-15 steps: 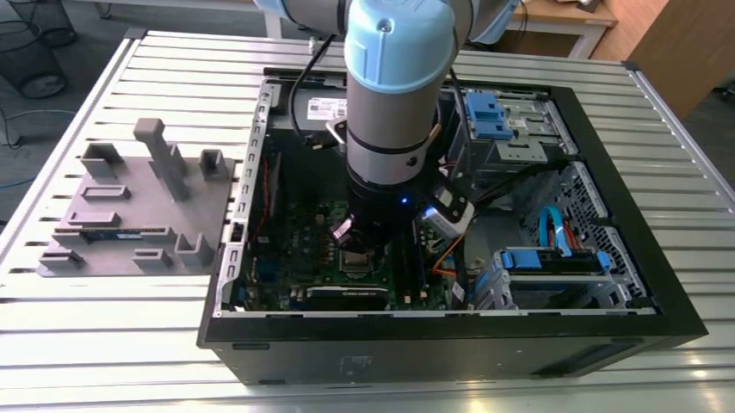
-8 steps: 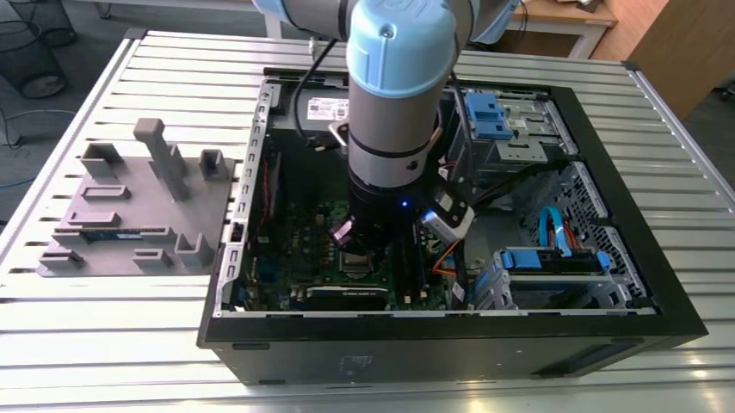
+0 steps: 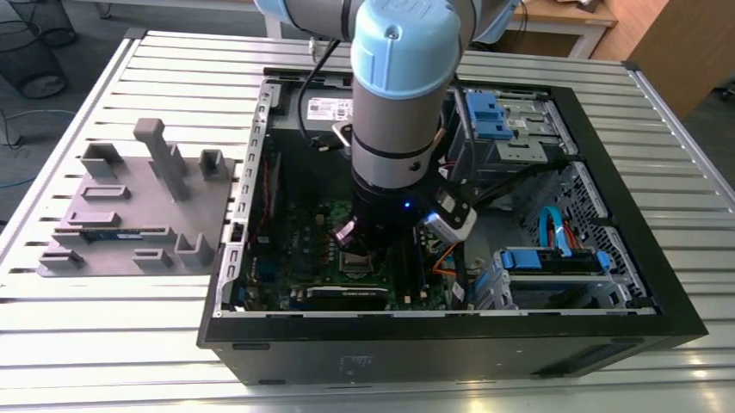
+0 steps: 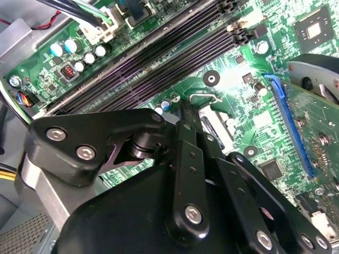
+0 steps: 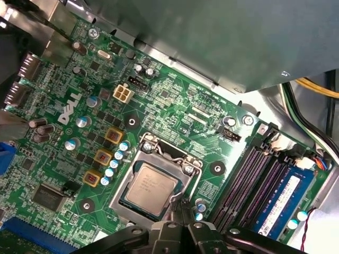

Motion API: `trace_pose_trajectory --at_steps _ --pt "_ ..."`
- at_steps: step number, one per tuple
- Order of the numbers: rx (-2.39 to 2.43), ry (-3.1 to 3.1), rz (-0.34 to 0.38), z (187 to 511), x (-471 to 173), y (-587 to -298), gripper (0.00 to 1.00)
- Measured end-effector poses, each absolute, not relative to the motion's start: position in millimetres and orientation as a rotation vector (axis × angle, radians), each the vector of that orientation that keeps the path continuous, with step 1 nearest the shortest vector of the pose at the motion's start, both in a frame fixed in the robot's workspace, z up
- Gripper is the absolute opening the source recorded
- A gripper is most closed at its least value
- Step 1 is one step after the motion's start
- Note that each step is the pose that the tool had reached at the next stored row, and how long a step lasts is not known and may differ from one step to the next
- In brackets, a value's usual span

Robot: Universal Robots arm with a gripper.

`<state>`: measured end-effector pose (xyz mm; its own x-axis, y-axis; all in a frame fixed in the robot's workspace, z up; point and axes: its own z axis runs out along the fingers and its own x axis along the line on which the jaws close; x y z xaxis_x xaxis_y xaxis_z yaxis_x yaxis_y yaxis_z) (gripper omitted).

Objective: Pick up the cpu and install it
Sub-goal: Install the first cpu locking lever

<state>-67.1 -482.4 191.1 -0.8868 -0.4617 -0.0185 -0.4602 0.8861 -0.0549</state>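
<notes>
Cpu (image 5: 152, 189) sat in the socket (image 5: 159, 180) on the board (image 5: 175, 106), apparently flush. Gripper (image 5: 180, 209) hovered just beside its edge, fingers together, holding nothing. Doing this well meant checking all corners level before clearing; far corner view was poor.

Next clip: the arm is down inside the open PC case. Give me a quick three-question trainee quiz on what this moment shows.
1. True or false: the cpu already lies in the socket frame on the motherboard.
2. Where is the gripper in the first wrist view? A) over the grey tray B) just beside the socket's edge C) at the blue drive bays
3. Fill in: in the exterior view, the grey tray sits outside the computer case, on that view's ____.

Key: 1 true; 2 B; 3 left.
</notes>
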Motion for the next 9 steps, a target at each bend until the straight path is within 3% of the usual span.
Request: trace_pose_trajectory --at_steps 9 --pt "-0.728 3.023 -0.076 190.8 -66.2 -485.8 0.11"
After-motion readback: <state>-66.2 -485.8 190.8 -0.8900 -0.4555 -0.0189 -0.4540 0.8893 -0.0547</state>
